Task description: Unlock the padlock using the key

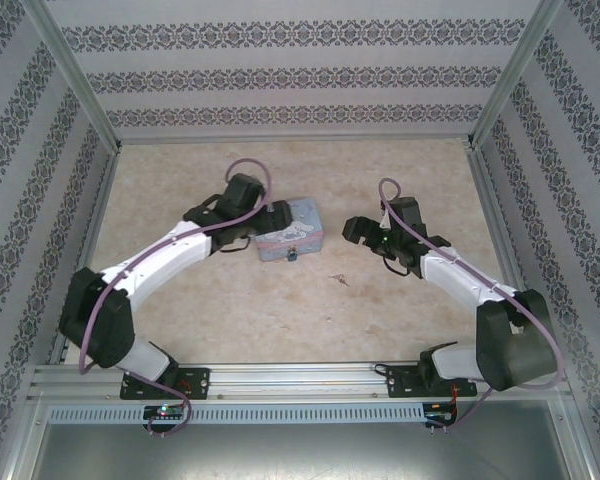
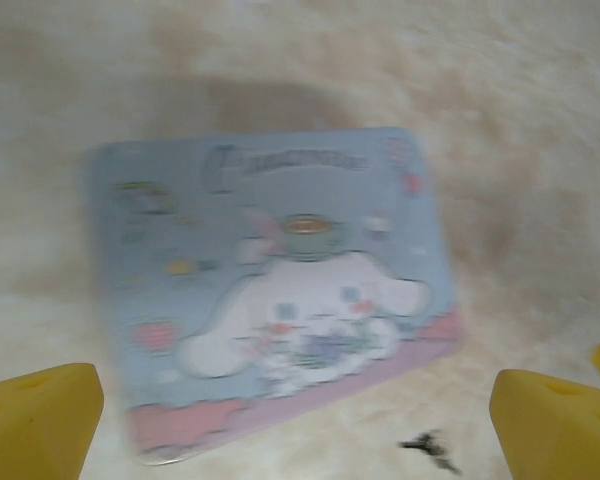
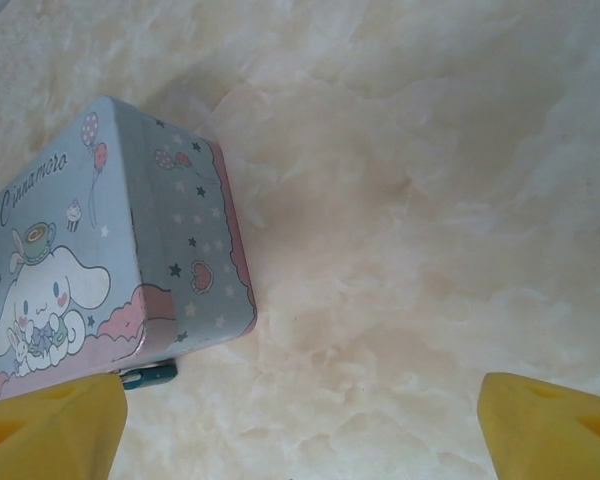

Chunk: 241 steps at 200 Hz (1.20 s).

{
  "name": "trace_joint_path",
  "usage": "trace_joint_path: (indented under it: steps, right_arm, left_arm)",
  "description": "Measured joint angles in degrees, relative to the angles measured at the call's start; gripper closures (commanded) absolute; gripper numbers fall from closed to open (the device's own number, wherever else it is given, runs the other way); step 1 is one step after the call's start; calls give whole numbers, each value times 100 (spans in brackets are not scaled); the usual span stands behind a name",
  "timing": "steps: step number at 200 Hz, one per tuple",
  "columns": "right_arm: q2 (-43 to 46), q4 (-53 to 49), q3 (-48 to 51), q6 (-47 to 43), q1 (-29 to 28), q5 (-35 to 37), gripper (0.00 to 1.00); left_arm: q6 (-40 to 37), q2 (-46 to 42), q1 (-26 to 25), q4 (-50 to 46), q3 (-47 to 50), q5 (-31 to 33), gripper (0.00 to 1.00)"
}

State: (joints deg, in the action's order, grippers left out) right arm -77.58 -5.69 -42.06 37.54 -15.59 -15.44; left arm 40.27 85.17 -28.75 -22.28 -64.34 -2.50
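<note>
**Fig.** Two-arm rig over a pale marbled table [image 1: 230,310]. The padlock [image 3: 148,375], a small teal-grey body, sits at the lower front edge of the light blue cartoon tin [image 1: 292,232], touching it. The key [image 1: 338,281], a thin brownish sliver, lies flat on the bare table, apart from the tin on its right-front side and between the two arms. The left gripper [image 2: 298,428] stands wide over the tin's left side, with nothing between its yellow fingertips [image 2: 40,420]. The right gripper [image 3: 300,432] is likewise spread and empty, near the tin's right end and not touching it.

*Handling, as judged:* the key is light, rigid and flush with the surface, so it is likely to skid or pivot under a pinch. Its broader head end is the better place to take hold, which leaves the blade free for the keyway. The padlock is small and hard and presumably free to swing where it hangs, so it probably needs steadying by its body, away from the keyhole.

*Not resolved:* the keyhole's position, the shackle, and which end of the key is the head. The left wrist view is soft and blurred, and a small dark shape [image 2: 430,448] near the tin's corner cannot be named as lock or key. In the right wrist view most of the padlock is covered by the tin's edge and a fingertip
</note>
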Motion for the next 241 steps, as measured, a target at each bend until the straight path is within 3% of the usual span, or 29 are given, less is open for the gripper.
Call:
trace_joint_path:
  steps: [27, 48, 139, 188, 241]
  right_arm:
    - [-369, 72, -264, 94, -4, -192, 19]
    - [-789, 197, -671, 216, -63, -398, 26]
    - [-2201, 688, -1456, 713, -570, -782, 41]
    - [-2194, 929, -1405, 778, -651, -828, 51]
    - [-1714, 990, -846, 782, -717, -798, 54]
  left_arm:
    - [-90, -109, 625, 127, 581, -96, 1]
    - [-155, 96, 778, 264, 638, -343, 1]
    - [37, 1215, 758, 1423, 503, -1239, 0]
    - [179, 1331, 481, 1648, 258, -1318, 0]
    - [223, 1349, 232, 1685, 243, -1185, 0]
